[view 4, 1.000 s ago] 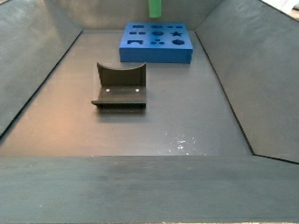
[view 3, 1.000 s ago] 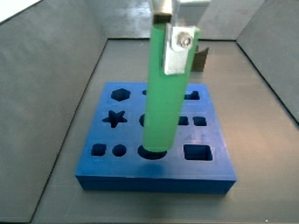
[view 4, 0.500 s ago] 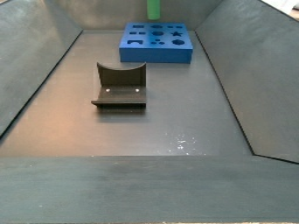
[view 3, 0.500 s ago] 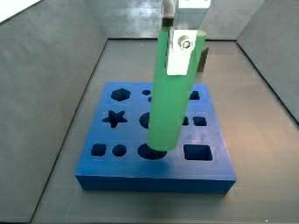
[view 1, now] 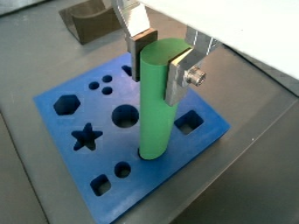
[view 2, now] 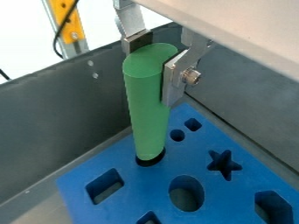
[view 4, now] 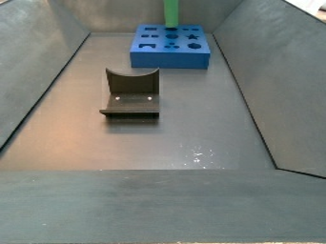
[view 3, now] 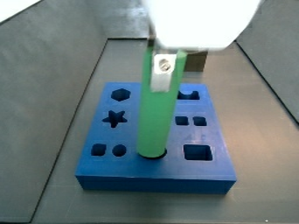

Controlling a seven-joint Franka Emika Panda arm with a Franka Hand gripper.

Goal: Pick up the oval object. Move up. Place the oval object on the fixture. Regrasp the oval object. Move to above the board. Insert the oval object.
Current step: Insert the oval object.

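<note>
Two-finger gripper (view 1: 163, 59) is clamping the bright green oval rod (view 1: 156, 105) upright, seating it in the blue cut-out board (view 1: 70, 105); next, release.

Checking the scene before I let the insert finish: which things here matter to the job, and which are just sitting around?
In the job:
- oval object, upright, lower end at a hole in the board
- board
- gripper, shut on the oval object's top, above the board
- fixture, empty now

Lying about:
- nothing else visible on the grey floor
</note>
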